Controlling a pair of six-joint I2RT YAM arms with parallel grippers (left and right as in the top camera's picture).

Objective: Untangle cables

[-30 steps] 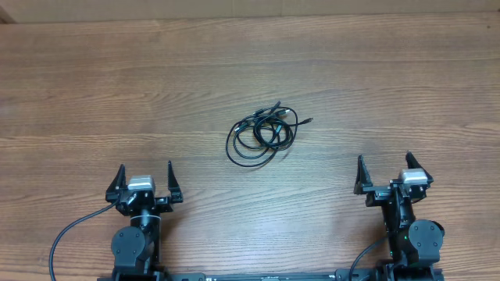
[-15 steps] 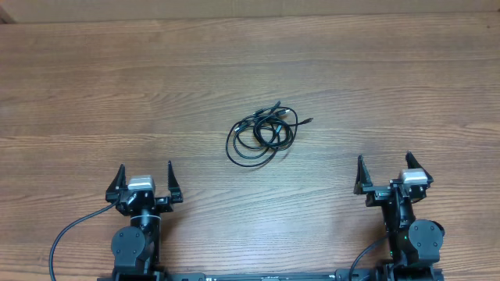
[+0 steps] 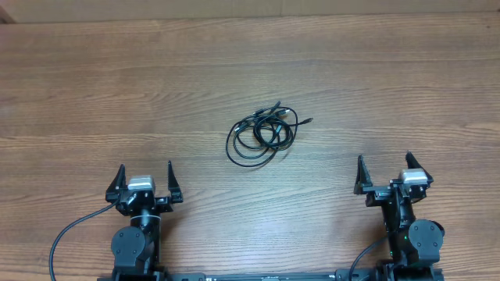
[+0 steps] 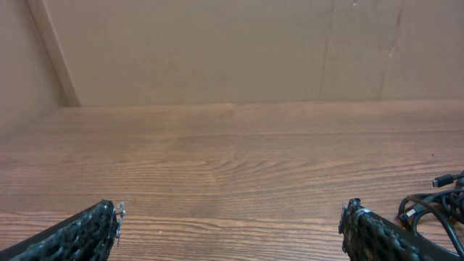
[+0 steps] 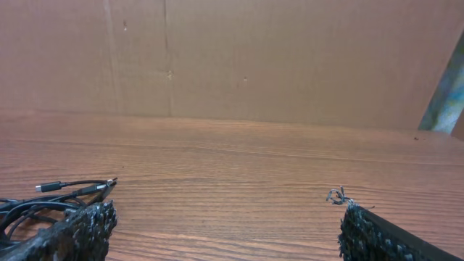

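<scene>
The cables lie as one tangled bundle of thin black cords in the middle of the wooden table, small plug ends sticking out to the upper right. My left gripper rests near the front edge, well to the lower left of the bundle, open and empty. My right gripper stands at the front right, also open and empty. In the left wrist view the cables show at the far right beyond the right finger. In the right wrist view the cables lie at the far left, behind the left finger.
A brown cardboard wall stands along the far edge of the table. Thick black arm cables loop beside the left arm base at the front edge.
</scene>
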